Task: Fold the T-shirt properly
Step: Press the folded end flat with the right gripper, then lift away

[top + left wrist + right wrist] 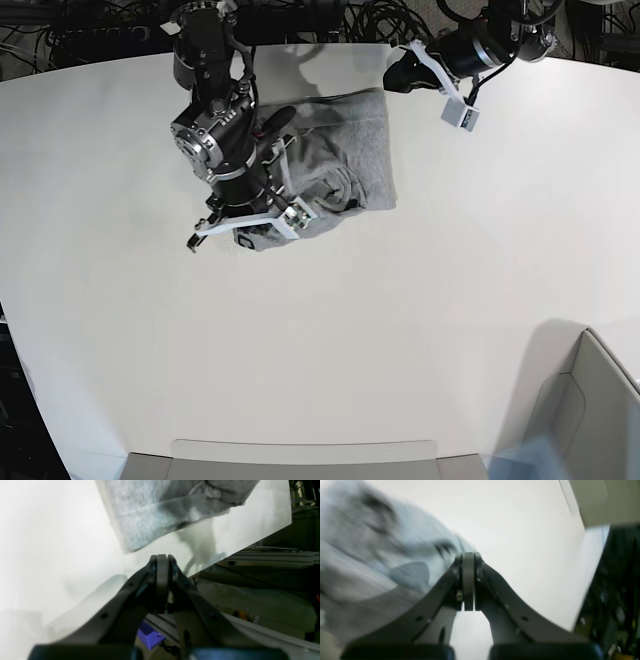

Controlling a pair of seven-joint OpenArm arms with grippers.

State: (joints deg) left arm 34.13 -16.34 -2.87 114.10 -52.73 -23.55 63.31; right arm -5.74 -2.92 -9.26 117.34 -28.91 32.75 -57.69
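Observation:
The heather-grey T-shirt [345, 160] lies bunched and partly folded on the white table [400, 320] near its far edge. My right gripper [468, 555] is shut with nothing between the jaws. Its tips are at the edge of the blurred shirt [370, 555], and the arm [225, 140] hangs over the shirt's left part. My left gripper [162, 557] is shut and empty, hovering just off a flat corner of the shirt [155, 512]. In the base view it [398, 76] is above the shirt's far right corner.
The table's far edge [240, 547] runs close beside the left gripper, with metal framing and cables beyond. A grey bin [590, 420] stands at the front right corner. A grey tray edge [300, 455] lies along the front.

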